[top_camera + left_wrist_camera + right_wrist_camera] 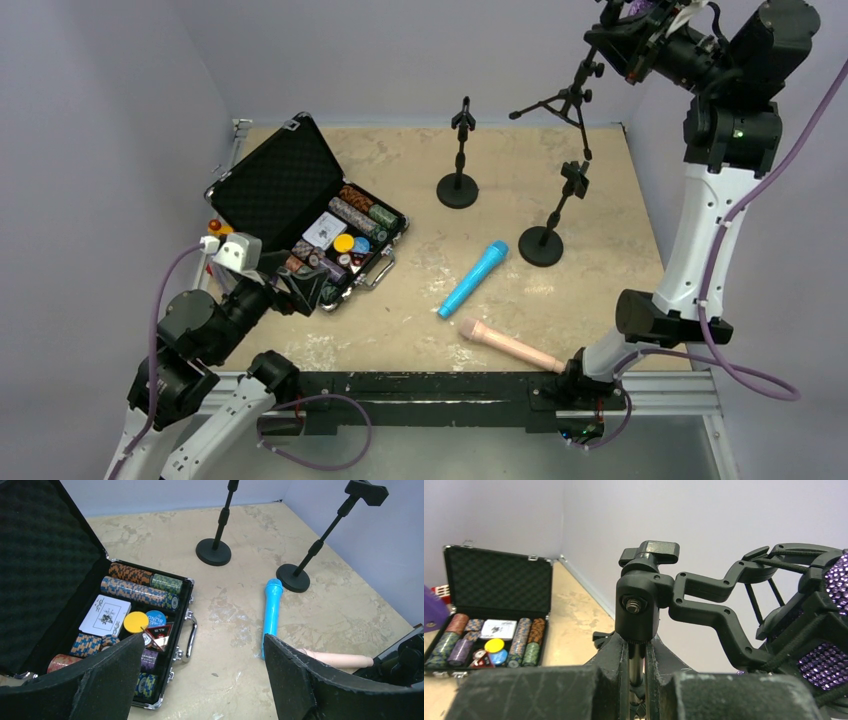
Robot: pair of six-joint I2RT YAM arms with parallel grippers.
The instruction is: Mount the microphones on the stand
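2 flat mics: blue mic (473, 279), pink mic (512, 346); L tool (203, 650) apart, R tool (638, 652) clamps stand (640, 600).

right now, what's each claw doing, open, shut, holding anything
Left claw: open, holding nothing.
Right claw: shut on the thin pole of the tripod stand.

Bright blue microphone (473, 279) and peach-pink microphone (512, 346) on a mottled beige tabletop (600, 290), plus a glittery purple microphone (824, 662). Every stand (458, 190) is black. The case (275, 185) is black too, with stripy orange, blue and green chips (135, 591).
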